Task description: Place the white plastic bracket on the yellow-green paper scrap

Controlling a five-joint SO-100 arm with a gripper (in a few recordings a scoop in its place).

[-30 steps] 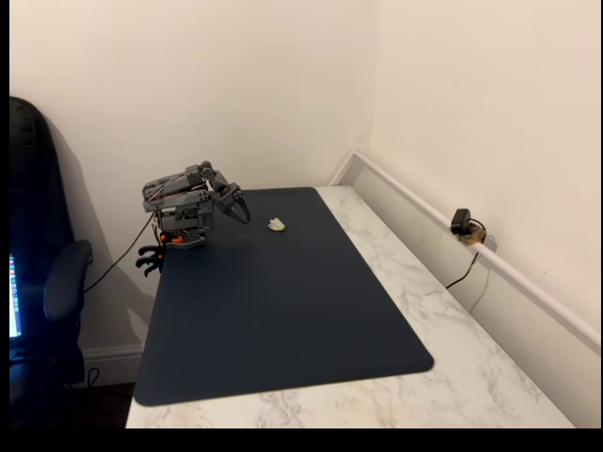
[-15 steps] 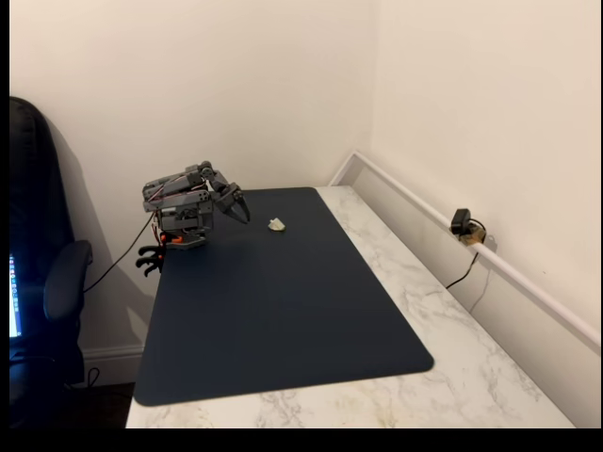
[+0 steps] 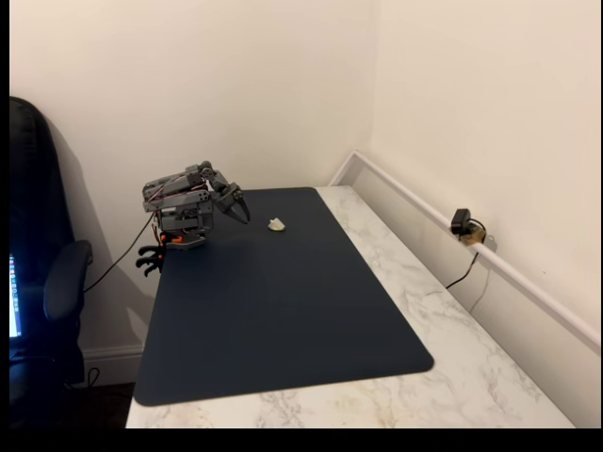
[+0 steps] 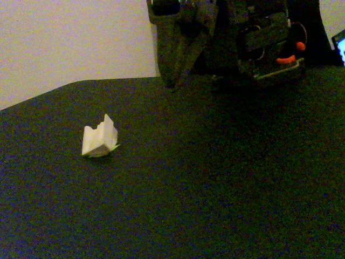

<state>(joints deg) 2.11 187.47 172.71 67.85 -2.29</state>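
The white plastic bracket (image 3: 276, 224) lies on the dark mat near its far edge, and it is blocky and notched up close (image 4: 99, 138). A thin yellow-green paper scrap (image 4: 115, 147) peeks out from under the bracket's lower right edge. The grey arm is folded low at the mat's far left corner. My gripper (image 3: 244, 214) points down above the mat, left of the bracket and apart from it. In the close fixed view the gripper (image 4: 173, 81) hangs behind the bracket, its fingers together and holding nothing.
The dark blue mat (image 3: 283, 311) covers most of a white marble table (image 3: 452, 367). A small black camera (image 3: 462, 224) sits by the right wall rail. A dark office chair (image 3: 42, 282) stands left of the table. The arm's base (image 4: 269, 48) sits at the back.
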